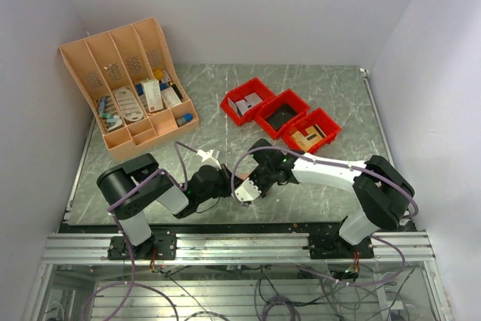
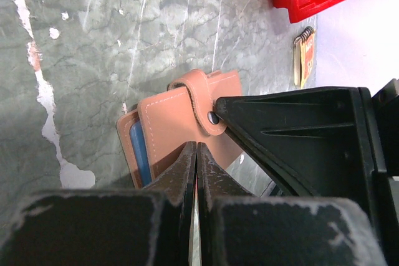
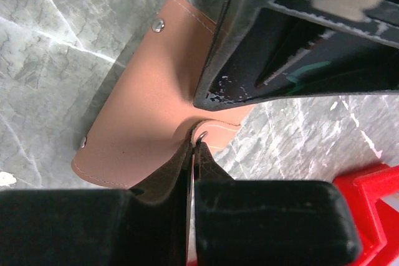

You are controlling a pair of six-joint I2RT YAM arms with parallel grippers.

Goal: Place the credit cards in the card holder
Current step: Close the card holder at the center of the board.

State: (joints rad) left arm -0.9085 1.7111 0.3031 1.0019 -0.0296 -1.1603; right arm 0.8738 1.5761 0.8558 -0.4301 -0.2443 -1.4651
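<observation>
Left end effector (image 2: 196, 154) is shown closed tight on the near edge of the card holder (image 2: 177, 113), with its two black fingers pressed together at the lower centre of the left wrist view. The card holder, a small tan folding wallet, is laid on the green marbled desk (image 2: 93, 42), low in the middle of the overhead view, between the two arms. The right end effector (image 3: 192, 151) is also shown closed. It is pinched on the tip of the wallet's strap (image 3: 215, 128), where a metal snap ring can be seen, at the lower centre of the right wrist view. In the left wrist view the strap is folded over the wallet's face, and the edge of a blue card (image 2: 138, 147) is visible in a pocket at the wallet's left side. Three red bins (image 1: 264, 125) are set in a diagonal row at the upper centre of the overhead view. An orange-tan slotted rack (image 1: 79, 62), filled with small items, is placed at the upper left.
</observation>
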